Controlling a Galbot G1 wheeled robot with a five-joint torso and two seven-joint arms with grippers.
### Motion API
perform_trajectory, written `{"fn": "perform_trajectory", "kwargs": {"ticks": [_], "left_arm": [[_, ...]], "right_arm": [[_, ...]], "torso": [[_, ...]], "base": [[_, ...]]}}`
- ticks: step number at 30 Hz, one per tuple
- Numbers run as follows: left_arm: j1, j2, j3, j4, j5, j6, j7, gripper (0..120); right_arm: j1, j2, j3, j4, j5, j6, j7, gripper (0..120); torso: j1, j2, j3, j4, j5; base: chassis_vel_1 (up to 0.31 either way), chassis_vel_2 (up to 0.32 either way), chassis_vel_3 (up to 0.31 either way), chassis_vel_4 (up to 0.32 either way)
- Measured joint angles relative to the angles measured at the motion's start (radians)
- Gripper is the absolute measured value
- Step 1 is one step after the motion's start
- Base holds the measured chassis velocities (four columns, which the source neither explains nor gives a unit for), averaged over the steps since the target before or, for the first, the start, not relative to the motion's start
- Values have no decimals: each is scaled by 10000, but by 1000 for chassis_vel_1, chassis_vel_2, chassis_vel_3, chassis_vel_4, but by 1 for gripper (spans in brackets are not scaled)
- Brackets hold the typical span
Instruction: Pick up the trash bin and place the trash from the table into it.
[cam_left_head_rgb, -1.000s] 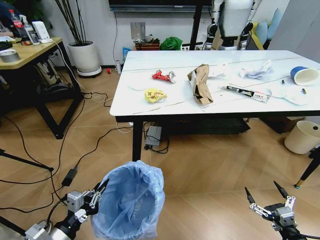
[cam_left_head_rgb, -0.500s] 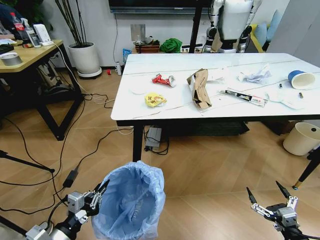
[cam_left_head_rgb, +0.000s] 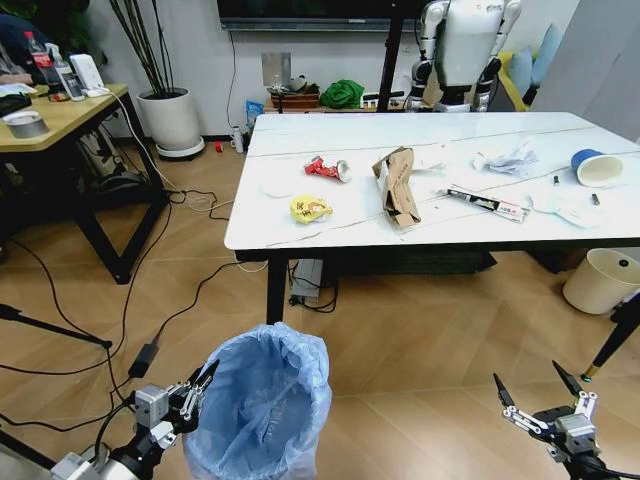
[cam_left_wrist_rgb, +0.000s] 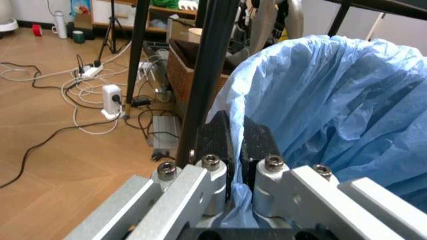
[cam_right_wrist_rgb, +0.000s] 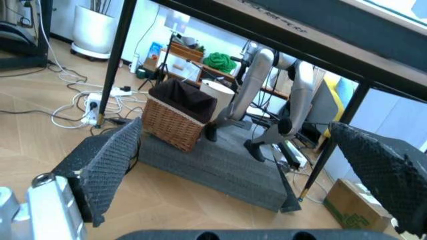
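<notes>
Left gripper: the left gripper (cam_left_head_rgb: 197, 388), low at the robot's left, has its black fingers (cam_left_wrist_rgb: 220, 145) pressed together on the rim of the bag, pinching the crinkled plastic.
Trash bin: the small round trash bin lined with a crinkled light-blue plastic bag (cam_left_head_rgb: 260, 405) sits low in front of the robot over the wooden floor, short of the table's near edge, its mouth open upward.
Right gripper: the right gripper (cam_left_head_rgb: 540, 396) hangs low at the robot's right, well apart from the bin, its fingers spread wide and holding nothing.
Table: the large rectangular table with a glossy white marble-look top (cam_left_head_rgb: 330, 215) stands ahead on slim black legs.
Trash: on the tabletop lie a folded brown cardboard piece (cam_left_head_rgb: 397, 186), a crushed red can (cam_left_head_rgb: 326, 168), a yellow wrapper (cam_left_head_rgb: 309, 208), crumpled white paper (cam_left_head_rgb: 508, 158) and a blue-and-white paper cup (cam_left_head_rgb: 595, 168) near the right end.
Other bin: a plain cream cylindrical bin (cam_left_head_rgb: 602, 281) stands on the floor under the table's right end.
</notes>
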Motion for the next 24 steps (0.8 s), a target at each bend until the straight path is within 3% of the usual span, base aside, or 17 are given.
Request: {"fn": "perform_trajectory", "kwargs": {"ticks": [24], "left_arm": [[46,-199,39,-16,17,-26,-17,0]], "right_arm": [[21,-25,-72,-23,-65,-25,-7,100]], "torso": [[414,1029,616,0,0]], "base": [[0,0,0,0]]}}
